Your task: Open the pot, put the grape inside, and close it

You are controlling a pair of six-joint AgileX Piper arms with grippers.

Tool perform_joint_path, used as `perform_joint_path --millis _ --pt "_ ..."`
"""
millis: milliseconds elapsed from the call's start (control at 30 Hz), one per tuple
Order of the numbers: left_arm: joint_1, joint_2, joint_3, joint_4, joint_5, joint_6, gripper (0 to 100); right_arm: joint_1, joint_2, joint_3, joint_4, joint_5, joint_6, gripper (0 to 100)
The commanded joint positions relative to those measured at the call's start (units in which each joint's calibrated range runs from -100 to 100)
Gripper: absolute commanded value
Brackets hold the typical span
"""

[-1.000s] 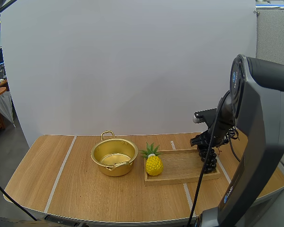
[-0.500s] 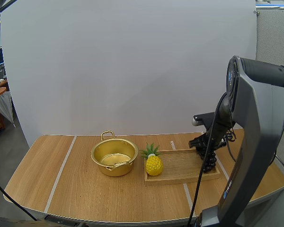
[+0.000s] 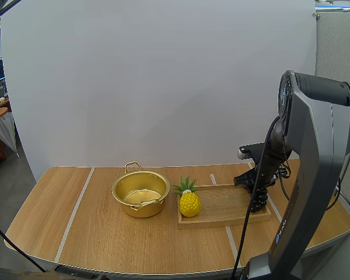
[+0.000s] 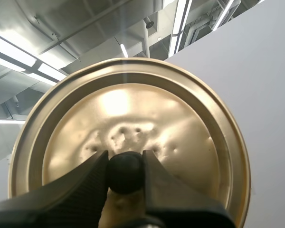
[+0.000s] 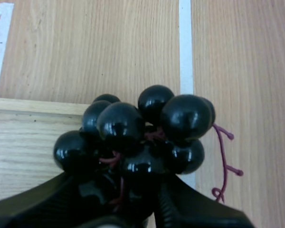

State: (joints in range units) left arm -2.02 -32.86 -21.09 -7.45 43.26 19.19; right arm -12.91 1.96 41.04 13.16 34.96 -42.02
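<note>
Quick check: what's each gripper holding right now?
Left gripper: shut on the lid, by its knob.
Right gripper: shut on the grape bunch.

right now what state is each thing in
pot: open, upright on the table
lid: off, clamped in left gripper
grapes: pinched in right gripper, at the right end of the wooden tray
pineapple: upright on the wooden tray
</note>
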Motion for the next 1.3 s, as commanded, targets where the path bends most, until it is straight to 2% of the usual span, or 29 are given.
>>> perform_joint_path --millis 0,267,433,667,800,1033,1267 --pt "-0.07 -0.27 -0.22 0.03 -2.05 -0.63 0 -0.15 -2.41 -0.37 0.72 0.86 -0.79 0" --pt "-0.07 -0.27 -0.22 0.03 -2.05 -0.63 0 0.04 -14.45 -0.37 2.33 5.31 -0.79 0" --pt "-0.07 -0.27 -0.22 0.03 -2.05 -0.63 0 2.4 -23.26 -0.98 2.42 11.66 -0.79 0" --pt "-0.07 -0.27 -0.22 0.03 -2.05 -0.63 0 9.71 -32.01 -0.98 3.78 20.48 -0.24 0" --pt "-0.07 -0.27 -0.22 0.03 -2.05 -0.63 0 15.52 -34.06 -0.98 3.78 23.09 1.97 0" --pt "-0.07 -0.27 -0.22 0.03 -2.05 -0.63 0 24.29 -34.18 -0.98 3.78 21.93 4.82 0" --pt "-0.07 -0.27 -0.22 0.03 -2.05 -0.63 0 29.26 -30.21 -5.38 3.78 21.35 6.31 0"
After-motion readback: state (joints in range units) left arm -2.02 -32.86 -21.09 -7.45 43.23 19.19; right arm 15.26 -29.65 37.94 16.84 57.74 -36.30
